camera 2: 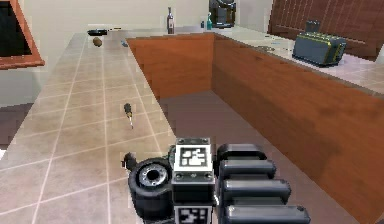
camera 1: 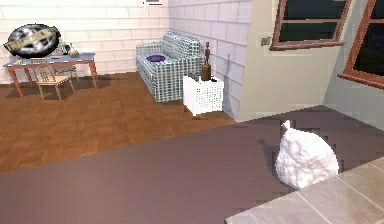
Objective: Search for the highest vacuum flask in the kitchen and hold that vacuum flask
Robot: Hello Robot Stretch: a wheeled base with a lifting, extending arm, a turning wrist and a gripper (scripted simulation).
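Note:
In the arm side view a slim upright bottle-shaped thing (camera 2: 170, 20) stands at the far end of the tiled counter (camera 2: 80, 100). It is too small to name with certainty. The arm rises at the bottom edge with its white marker square (camera 2: 195, 160). Left of the marker, the gripper (camera 2: 138, 172) has its dark round body over the counter's near part. Its far end is hard to make out, so I cannot tell whether it holds anything.
A small utensil (camera 2: 127, 110) lies on the counter, a dark lump (camera 2: 97, 41) farther out. A toaster (camera 2: 320, 47) and a dark appliance (camera 2: 220, 15) stand on the wood-fronted counter. Ahead are a white bag (camera 1: 305, 157), plaid sofa (camera 1: 170, 62), side table (camera 1: 204, 95) and desk (camera 1: 50, 62).

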